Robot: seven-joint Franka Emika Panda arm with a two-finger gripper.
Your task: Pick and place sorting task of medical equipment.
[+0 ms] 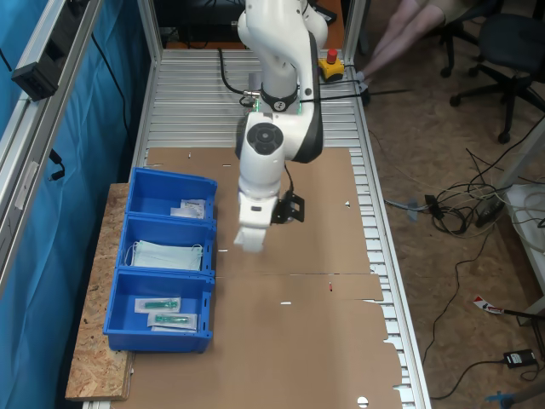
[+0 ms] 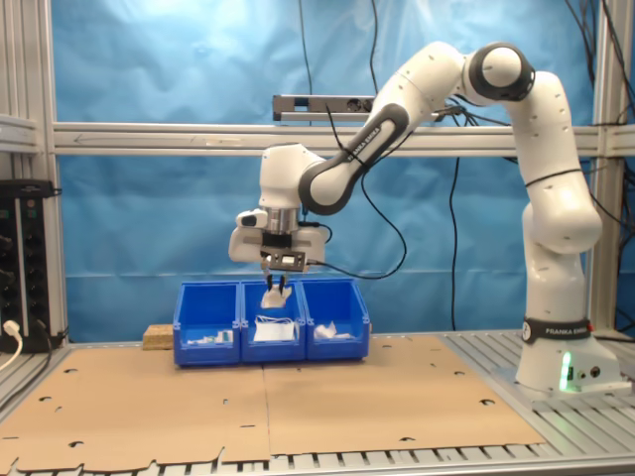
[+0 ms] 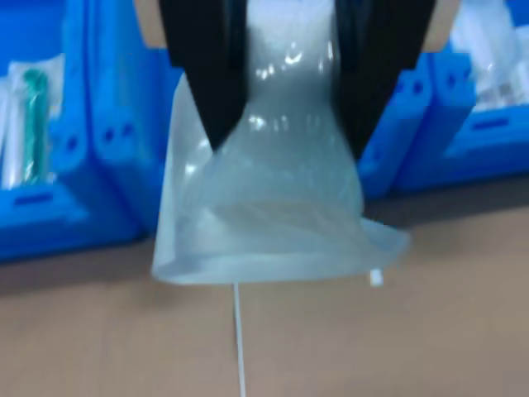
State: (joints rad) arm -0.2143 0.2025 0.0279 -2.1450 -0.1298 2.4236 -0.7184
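We hold the white packet (image 3: 273, 207) w/ gripper (image 2: 274, 285) jaws pinched shut on it, up high to clear the blue bins (image 1: 162, 328).

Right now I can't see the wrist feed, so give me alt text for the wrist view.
The gripper is shut on a crinkly white packet that hangs from its black fingers above the brown cardboard surface. Behind it stands a row of blue bins, one holding clear packets with teal-green contents.

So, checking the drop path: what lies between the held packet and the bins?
Only bare cardboard separates the white packet from the blue bins in the first exterior view.
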